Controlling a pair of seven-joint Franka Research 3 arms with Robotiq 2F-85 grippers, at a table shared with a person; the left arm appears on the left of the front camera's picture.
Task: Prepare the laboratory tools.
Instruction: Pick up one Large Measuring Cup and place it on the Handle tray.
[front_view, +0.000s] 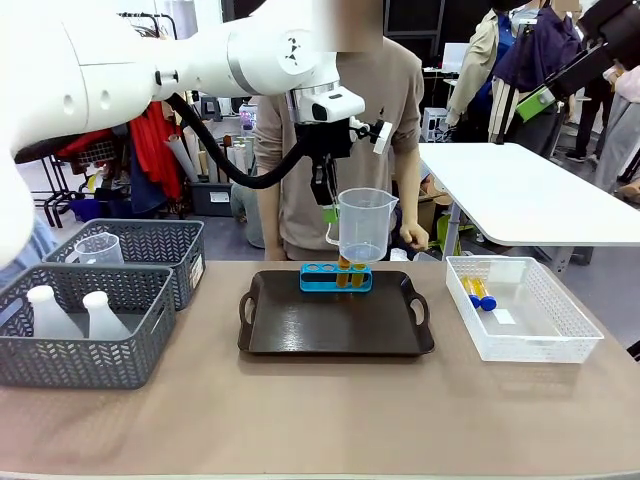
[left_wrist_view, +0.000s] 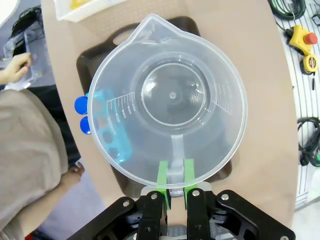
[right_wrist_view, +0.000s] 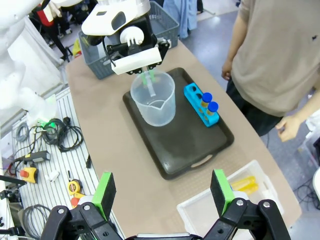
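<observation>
From the front, the left gripper (front_view: 326, 208) holds the beaker (front_view: 362, 225) upright over the tray (front_view: 335, 340), on the robot's side of the rack (front_view: 335, 277); its wrist view looks straight down into it, pads (left_wrist_view: 163, 175) pinching the handle at the near rim – tray directly below; the right wrist view shows the right gripper (right_wrist_view: 162, 192) spread, empty, well apart – the left arm is nearer.

Left arm (front_view: 200, 60), upper left of the front view: glossy white rounded shells, grey joint ring, small black logo mark, ribbed black cable hose (front_view: 225, 160) curving under it to a white wrist block. Left gripper (left_wrist_view: 174, 175) at bottom centre of its wrist view and right gripper (right_wrist_view: 164, 192) along the bottom edge of its own view: black linked fingers with silver screws, bright green pads. Person (front_view: 400, 100) at top centre wears a khaki short-sleeved tee.
</observation>
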